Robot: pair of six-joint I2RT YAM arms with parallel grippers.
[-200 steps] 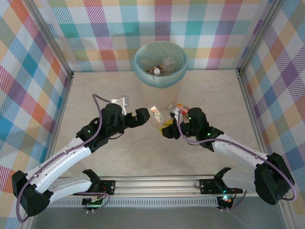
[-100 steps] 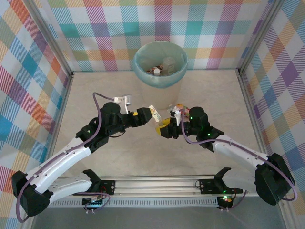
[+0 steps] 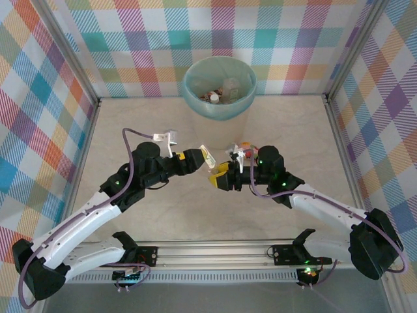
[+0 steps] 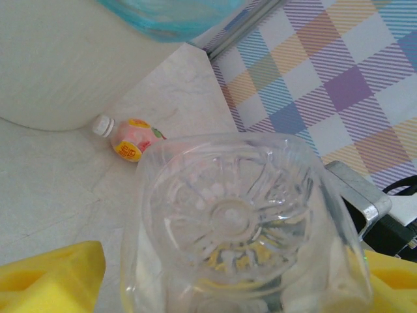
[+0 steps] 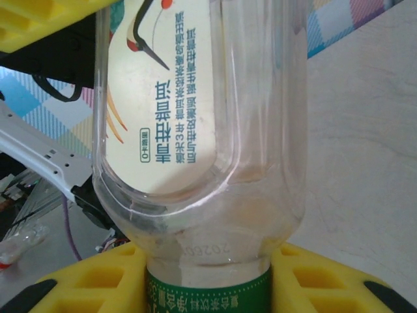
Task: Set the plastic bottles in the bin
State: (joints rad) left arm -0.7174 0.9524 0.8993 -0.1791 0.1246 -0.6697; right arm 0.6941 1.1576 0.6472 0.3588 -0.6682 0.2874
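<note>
Both arms meet over the middle of the tabletop point(image 3: 163, 215), and this looks like a hand-over. The right gripper point(image 3: 221, 177) is clamped on the neck of a clear bottle point(image 3: 207, 156), its yellow pads point(image 5: 85, 287) pinching just at the green neck band. That leaves the whole body sticking out free, and that is likely the point: the far end is on offer. The left gripper point(image 3: 197, 158) has its jaws spread either side of that far end. Whether they have bitten yet I cannot tell.

The bin point(image 3: 190, 101) stands at the middle of the far edge with several bottles point(image 3: 218, 96) already lying inside. The held bottle hangs short of it, out over the table and not over the rim.

The right wrist camera gives the label, cream with a crane and printed characters, and the grip on the neck. The left wrist camera looks end-on at the moulded base of the same bottle, with a sliver of table showing between one pad and the plastic. It also catches a pink bottle point(image 4: 132, 138) with a white cap, lying on its side just beside the foot of the bin.
</note>
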